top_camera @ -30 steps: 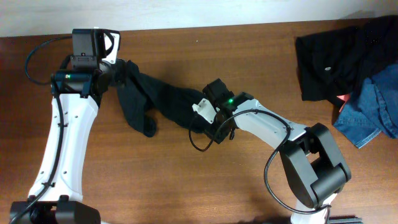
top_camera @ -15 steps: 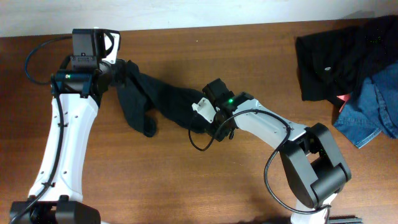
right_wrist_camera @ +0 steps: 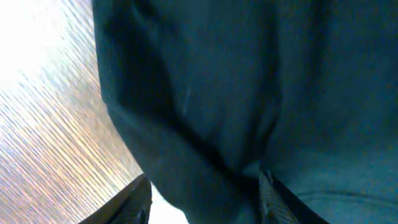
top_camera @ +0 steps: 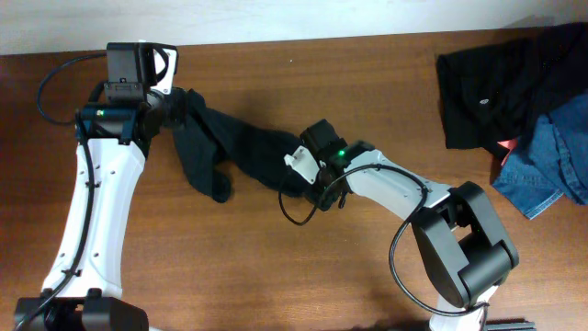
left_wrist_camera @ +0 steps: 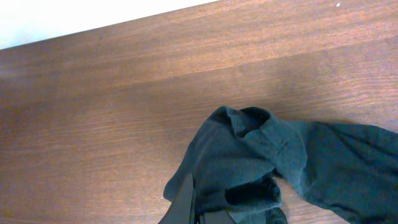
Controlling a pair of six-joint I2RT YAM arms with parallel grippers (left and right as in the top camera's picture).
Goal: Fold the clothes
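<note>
The brown wooden worktop point(top_camera: 230, 276) ends at its far side against a white wall point(top_camera: 276, 18). That edge runs just beyond my left end effector point(top_camera: 176, 108), so I have little room there. Bare wood lies open on the near side between my two arms. More lies open to the right, as far as a heap of a black garment point(top_camera: 487, 87) and blue denim cloth point(top_camera: 556, 156) in the far right corner, well apart from my work. The black T-shirt of thin soft fabric point(top_camera: 243, 147) lies bunched into a long rope left of the worktop's middle. Its long axis runs aslant from far left to near right, and one loose lobe drops toward the near edge close to its left end. My left end effector is shut and empty, high above the far-left end of the shirt, with the cloth lying on the worktop below my fingers in the left wrist view. My right end effector point(top_camera: 299, 176) sits at the opposite, near-right end. In the right wrist view its fingers point(right_wrist_camera: 140, 205) stand apart with a dark fold between them, pressed close to the camera, and I cannot tell whether they grip it or merely straddle it.
</note>
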